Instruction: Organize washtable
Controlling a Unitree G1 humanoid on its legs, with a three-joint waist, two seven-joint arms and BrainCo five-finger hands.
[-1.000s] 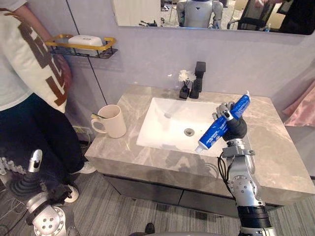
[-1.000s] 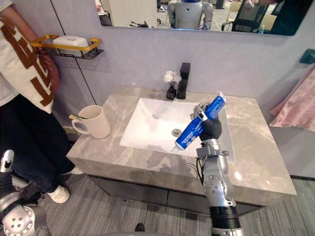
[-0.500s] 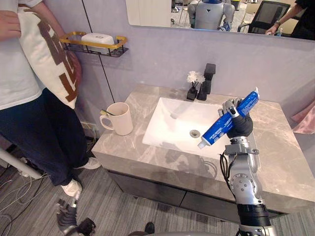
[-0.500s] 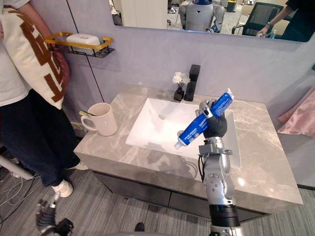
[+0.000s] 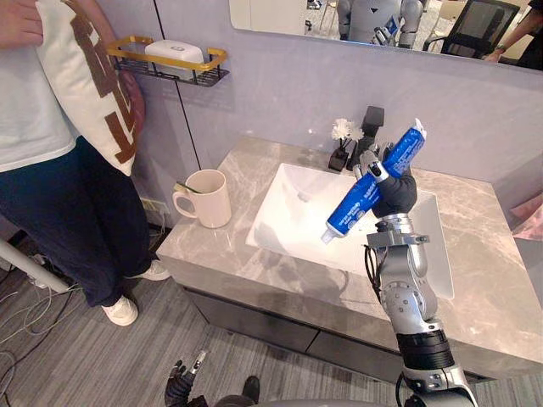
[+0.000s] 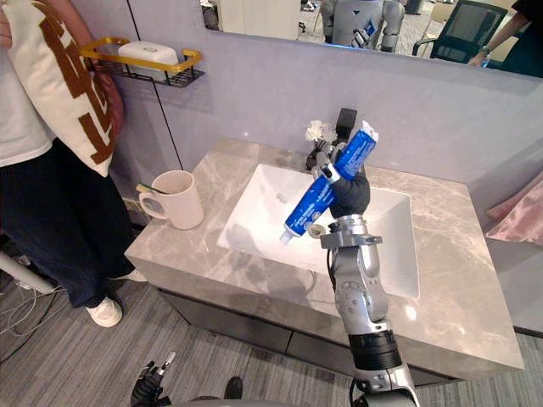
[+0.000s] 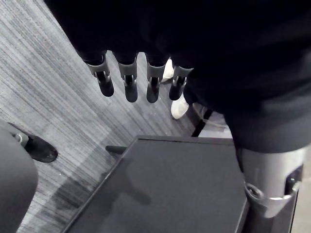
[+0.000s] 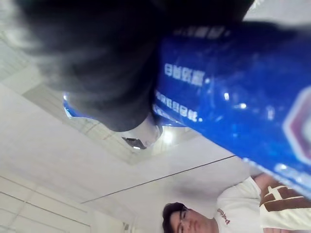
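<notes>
My right hand (image 5: 394, 192) is shut on a blue toothpaste tube (image 5: 373, 181), held up slantwise over the white sink basin (image 5: 284, 231), white cap end pointing down and left. The tube (image 8: 243, 92) shows very close in the right wrist view. A cream mug (image 5: 206, 198) with a toothbrush (image 5: 184, 188) in it stands on the grey marble countertop (image 5: 484, 280), left of the basin. My left hand (image 5: 181, 391) hangs low near the floor; its fingers (image 7: 127, 86) are straight and hold nothing.
A black faucet (image 5: 371, 127) and a small vase of white flowers (image 5: 341, 144) stand behind the basin. A yellow-rimmed wall shelf (image 5: 170, 66) carries a white soap box. A person (image 5: 51, 136) stands close to the counter's left end. A mirror hangs above.
The camera has shifted. My right hand has lifted the toothpaste tube and carried it left, nearer the faucet and over the basin. My left arm has dropped lower.
</notes>
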